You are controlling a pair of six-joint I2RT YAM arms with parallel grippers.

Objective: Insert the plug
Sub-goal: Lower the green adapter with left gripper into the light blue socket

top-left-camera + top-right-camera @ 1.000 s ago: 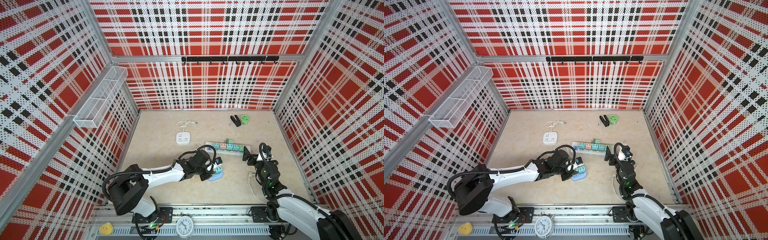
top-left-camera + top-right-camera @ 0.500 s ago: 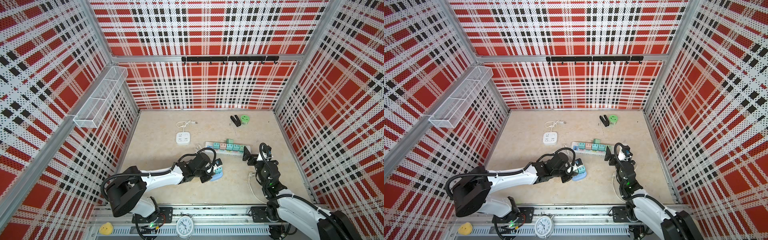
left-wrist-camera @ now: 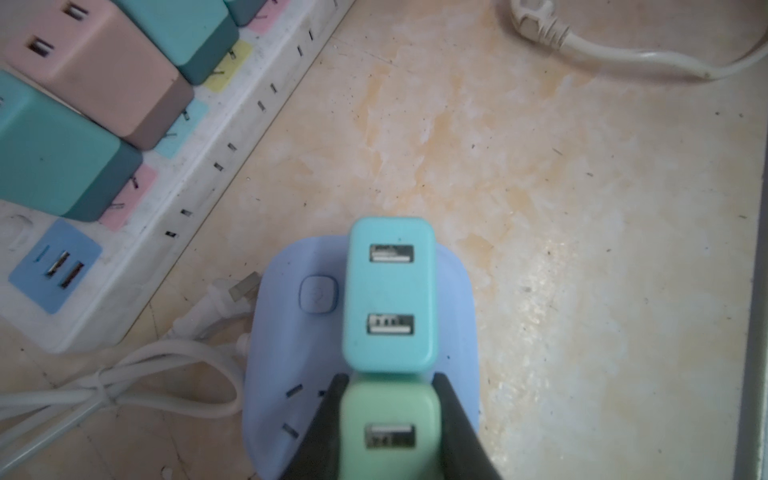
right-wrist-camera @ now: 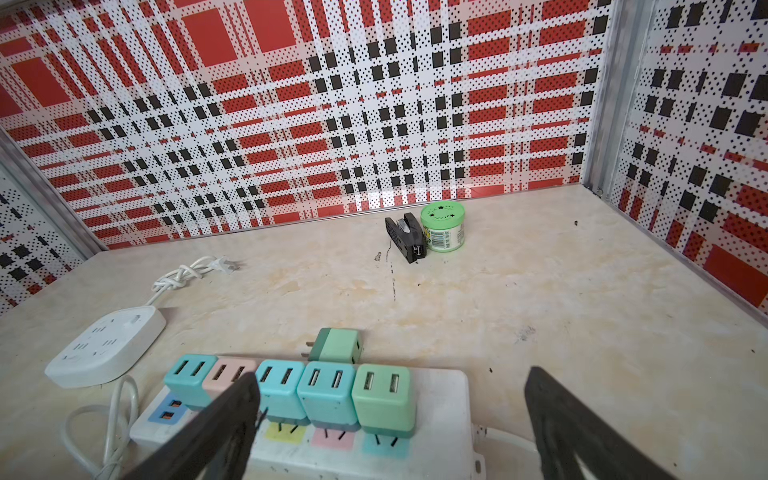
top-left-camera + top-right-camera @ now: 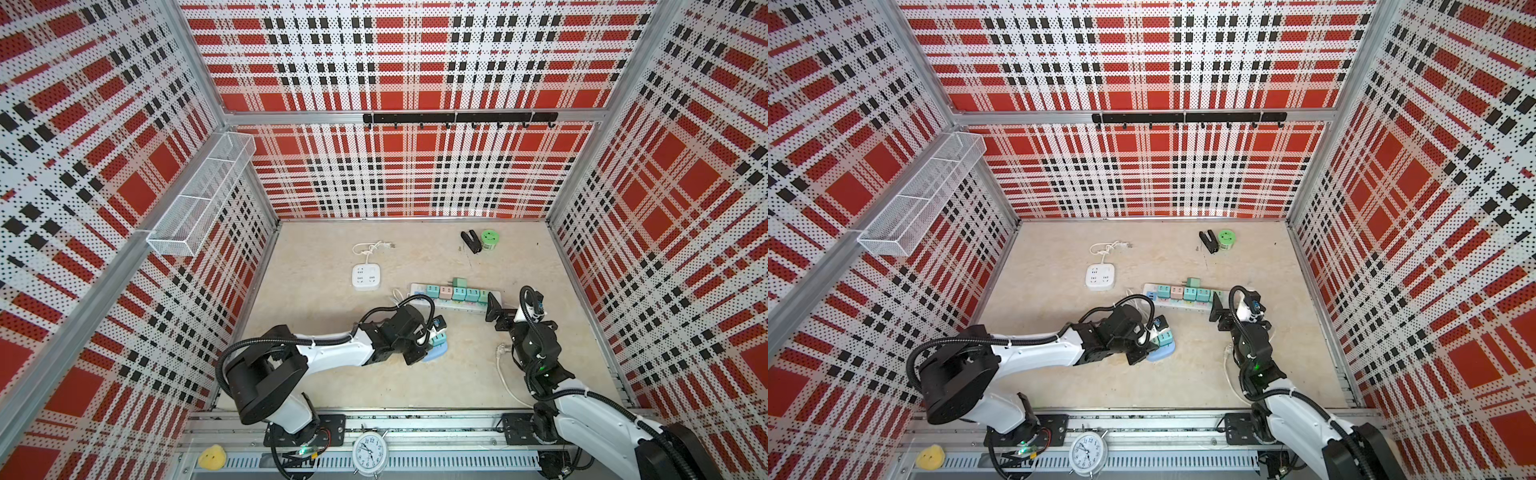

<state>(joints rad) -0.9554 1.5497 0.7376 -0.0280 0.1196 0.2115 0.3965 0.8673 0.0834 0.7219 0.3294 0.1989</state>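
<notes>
Both top views: left gripper [image 5: 432,336] sits low over the blue hub [image 5: 438,354], just in front of the power strip [image 5: 457,306], clamped on a green plug [image 5: 437,340] that is too small here for detail. Right gripper [image 5: 494,308] is at the strip's right end, jaws spread wide, holding nothing. A square white socket [image 5: 1100,277] lies behind the strip to the left. A black clip [image 5: 1208,242] and a green can [image 5: 1226,239] sit just beside each other near the back wall. Left wrist: the black fingers [image 3: 328,415] pinch the green plug [image 3: 388,428] from both sides. It stands on the blue hub [image 3: 282,332] right against a teal plug [image 3: 388,295] that is upright on the same hub. The green plug's prongs are hidden, so I can't tell if they're seated. The power strip [image 3: 232,116] runs alongside with a pink plug [image 3: 95,62] and teal ones in it. A white cable [image 3: 623,54] lies further off. Right wrist: right gripper [image 4: 392,376] is wide open and empty, with the strip's [image 4: 440,415] row of five plugs ahead of it. A loose green plug [image 4: 336,347] lies on its side just behind the strip.
</notes>
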